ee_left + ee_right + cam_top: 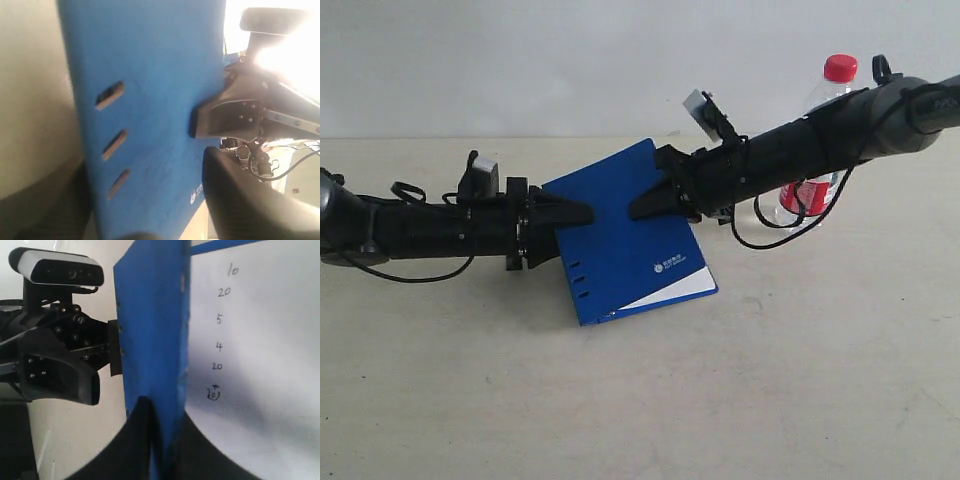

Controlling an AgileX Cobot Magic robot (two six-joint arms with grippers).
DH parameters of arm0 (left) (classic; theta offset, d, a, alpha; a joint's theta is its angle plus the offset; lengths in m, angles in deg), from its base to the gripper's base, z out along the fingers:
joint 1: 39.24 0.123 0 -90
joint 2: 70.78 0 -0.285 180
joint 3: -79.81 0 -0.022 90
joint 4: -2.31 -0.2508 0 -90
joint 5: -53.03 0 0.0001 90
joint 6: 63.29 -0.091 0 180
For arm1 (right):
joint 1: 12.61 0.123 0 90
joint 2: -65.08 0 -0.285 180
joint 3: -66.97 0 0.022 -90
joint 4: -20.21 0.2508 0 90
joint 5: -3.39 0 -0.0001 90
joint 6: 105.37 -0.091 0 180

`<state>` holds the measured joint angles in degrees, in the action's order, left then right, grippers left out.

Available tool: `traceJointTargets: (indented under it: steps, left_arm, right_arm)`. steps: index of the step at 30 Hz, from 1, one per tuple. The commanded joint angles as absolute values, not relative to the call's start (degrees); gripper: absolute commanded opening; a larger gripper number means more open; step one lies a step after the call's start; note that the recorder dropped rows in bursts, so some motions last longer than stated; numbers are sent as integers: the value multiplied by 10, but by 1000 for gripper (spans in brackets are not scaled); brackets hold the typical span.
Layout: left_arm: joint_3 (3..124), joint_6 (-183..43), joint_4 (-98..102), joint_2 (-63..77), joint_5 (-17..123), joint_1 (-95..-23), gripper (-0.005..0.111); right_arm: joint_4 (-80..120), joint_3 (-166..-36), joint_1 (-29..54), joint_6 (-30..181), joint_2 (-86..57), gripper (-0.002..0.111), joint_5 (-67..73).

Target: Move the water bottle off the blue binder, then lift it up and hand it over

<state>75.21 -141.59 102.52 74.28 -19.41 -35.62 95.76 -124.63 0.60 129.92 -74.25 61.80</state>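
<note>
Blue binder [620, 245] held tilted, right gripper [638, 207] pinching its cover edge, left gripper [582, 213] fingers spread astride the spine side; water bottle [828, 95] stands apart behind the right arm; binder likely light, stiff, slick, so take the thick spine, not one cover.

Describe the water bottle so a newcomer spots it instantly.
On the pale table, look right of the blue binder, behind the right arm. The water bottle stands upright there: clear plastic, red cap, red-and-white label, the only bottle in view.
</note>
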Motion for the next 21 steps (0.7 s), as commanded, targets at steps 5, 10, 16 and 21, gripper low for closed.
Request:
traceJointTargets:
  steps: [5, 10, 16, 21]
  left_arm:
    - [755, -1407, 1023, 753, -169, -359, 24]
    - [755, -1407, 1023, 753, -169, -359, 4]
    - [755, -1409, 1023, 753, -169, -354, 4]
    - [755, -1409, 1023, 753, -169, -330, 4]
  right_arm:
    - [913, -1245, 6, 1331, -754, 36, 588]
    - [914, -1245, 6, 1335, -753, 57, 577]
    - [910, -1245, 0, 1343, -736, 57, 552]
    - [883, -1245, -26, 1329, -699, 57, 533]
